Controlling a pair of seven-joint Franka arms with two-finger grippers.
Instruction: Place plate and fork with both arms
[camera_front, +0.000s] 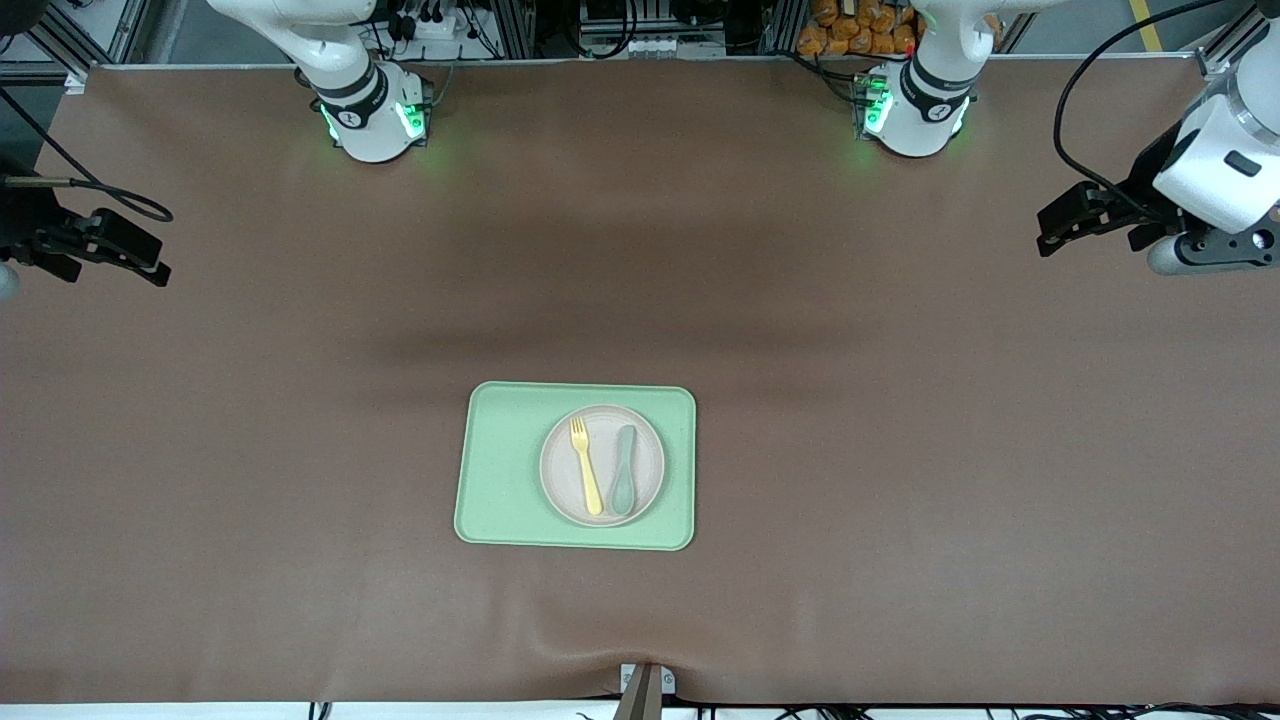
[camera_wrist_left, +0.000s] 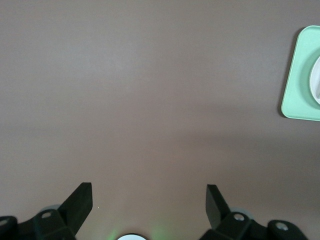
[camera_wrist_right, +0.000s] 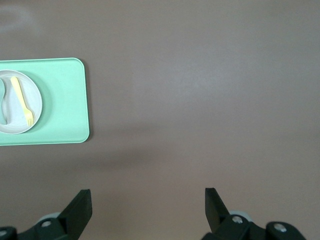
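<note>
Front view first, working from the near edge of the bench (camera_front: 200, 600) upward: the green tray (camera_front: 500, 470) lies nearest the camera, about midway between the two ends, with the plate (camera_front: 603, 466) sitting on it toward the left arm's end, and on the plate the fork (camera_front: 586, 466) and a grey-green knife (camera_front: 624, 483) lie side by side, apart from each other, the fork on the right arm's side with its tines pointing toward the bases. The plate is small, round, matte beige-pink with a shallow rim; the fork is slim, pale yellow and shorter than the plate is wide. Nothing is gripped yet, so I judge the job is at its start. Since the fork lies on the right arm's side, I'd send the right gripper (camera_wrist_right: 147, 205) for it, pinching the handle across its narrow width, clear of the knife, then have the left gripper (camera_wrist_left: 149, 202) take the plate by its rim. Higher up, both arms wait over bare bench at their own ends, well apart from the tray; the wrist views show each pair of jaws spread wide and empty
</note>
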